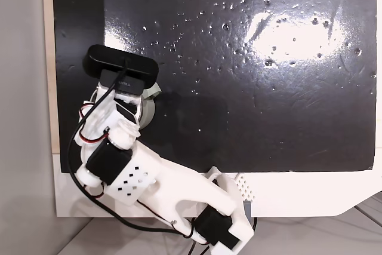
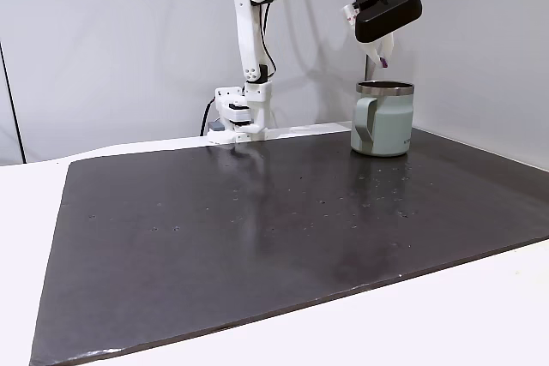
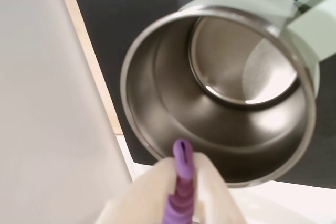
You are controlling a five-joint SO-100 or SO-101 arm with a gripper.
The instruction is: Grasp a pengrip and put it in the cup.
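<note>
In the wrist view the gripper (image 3: 181,192) is clenched on the purple pengrip (image 3: 180,182), whose open end pokes out over the near rim of the cup (image 3: 157,108); the cup's shiny steel inside holds nothing. In a fixed view the cup (image 2: 383,119) stands upright at the far right of the dark mat (image 2: 257,220), handle facing left, with the gripper (image 2: 383,56) hanging just above its rim

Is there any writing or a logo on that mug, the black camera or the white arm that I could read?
Camera: a small pale mark on its black body in a fixed view, too small and blurred to read.
Cup: a faint mark low on its pale green side, too small to read.
Arm: no lettering can be made out.
</note>
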